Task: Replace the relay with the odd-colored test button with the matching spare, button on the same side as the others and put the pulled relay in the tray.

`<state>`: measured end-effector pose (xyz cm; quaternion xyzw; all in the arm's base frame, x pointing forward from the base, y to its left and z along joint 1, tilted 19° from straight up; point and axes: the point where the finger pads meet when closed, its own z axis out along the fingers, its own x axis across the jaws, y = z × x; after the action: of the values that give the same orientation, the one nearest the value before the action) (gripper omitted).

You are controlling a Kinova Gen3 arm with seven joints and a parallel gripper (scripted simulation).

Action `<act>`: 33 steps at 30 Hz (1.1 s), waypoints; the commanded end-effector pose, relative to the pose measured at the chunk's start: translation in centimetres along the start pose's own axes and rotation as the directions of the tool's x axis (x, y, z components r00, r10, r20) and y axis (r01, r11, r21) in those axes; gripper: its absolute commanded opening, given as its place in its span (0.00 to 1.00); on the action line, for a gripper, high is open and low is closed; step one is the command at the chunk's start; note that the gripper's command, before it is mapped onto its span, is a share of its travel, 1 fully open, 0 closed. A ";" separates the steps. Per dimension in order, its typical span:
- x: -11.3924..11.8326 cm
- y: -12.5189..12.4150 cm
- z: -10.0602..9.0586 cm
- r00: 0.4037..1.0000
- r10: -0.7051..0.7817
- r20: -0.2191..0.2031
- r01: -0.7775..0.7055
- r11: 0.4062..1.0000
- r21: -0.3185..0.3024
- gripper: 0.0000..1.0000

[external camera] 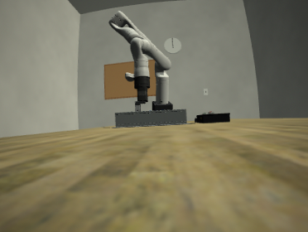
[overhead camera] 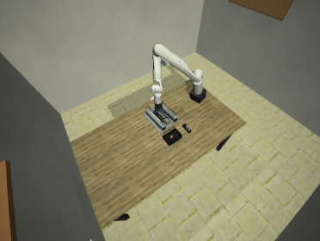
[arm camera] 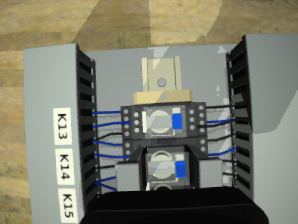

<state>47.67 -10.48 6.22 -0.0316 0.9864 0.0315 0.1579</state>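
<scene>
My gripper [arm camera: 166, 160] [overhead camera: 158, 110] [external camera: 138, 106] is shut on a clear relay [arm camera: 161, 170] with a blue test button, over the K14 place in the row. Its button is on the right in the wrist view, the same side as on the K13 relay [arm camera: 160, 122], which also has a blue button. Whether the held relay's top is level with K13's cannot be told; its blades and socket are hidden. The black tray [overhead camera: 167, 139] [external camera: 219, 118] holds a small object with red and white on it, too small to make out. The row from K15 on is hidden by the gripper.
Slotted wire ducts [arm camera: 86, 95] [arm camera: 239, 100] stand on both sides of the row, with blue and black wires running to the sockets. The grey panel [arm camera: 40, 80] carries the K13 to K15 labels. A small dark holder [overhead camera: 184, 125] lies beside the tray.
</scene>
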 end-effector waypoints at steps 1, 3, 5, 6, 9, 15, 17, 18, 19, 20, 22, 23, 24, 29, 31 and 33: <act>0.0 0.0 -0.1 1.000 0.000 0.001 0.000 1.000 0.001 0.00; 0.0 0.0 -0.1 1.000 0.000 0.001 0.000 1.000 0.001 0.00; 0.0 0.0 -0.1 1.000 0.000 0.001 0.000 1.000 0.001 0.00; 0.0 -0.1 -0.1 1.000 0.000 0.001 0.000 1.000 0.001 0.00; 0.0 -0.1 -0.1 1.000 0.000 0.001 0.000 1.000 0.001 0.00; 0.0 -0.1 0.0 1.000 0.000 0.001 0.000 1.000 0.001 0.00; 0.0 -0.1 0.0 1.000 0.000 0.001 0.000 1.000 0.001 0.00; 0.0 -0.1 0.0 1.000 0.000 0.001 0.000 1.000 0.001 0.00; 0.0 -0.1 0.0 1.000 0.000 0.001 0.000 1.000 0.001 0.00; 0.0 -0.1 0.0 1.000 0.000 0.001 0.000 1.000 0.001 0.00; 0.0 -0.1 0.1 1.000 0.000 0.001 0.000 1.000 0.001 0.00; 0.0 -0.1 0.1 1.000 0.000 0.001 0.000 1.000 0.001 0.00; 0.0 -0.1 0.1 1.000 0.000 0.001 0.000 1.000 0.001 0.00; 0.0 -0.1 0.1 1.000 0.001 0.001 -0.001 1.000 0.002 0.00; 0.0 -0.1 0.2 1.000 0.000 0.001 0.000 1.000 0.002 0.00; 0.0 -0.1 0.2 1.000 0.000 0.001 0.000 1.000 0.001 0.00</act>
<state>47.76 -10.55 6.02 -0.0311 0.9864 0.0310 0.1582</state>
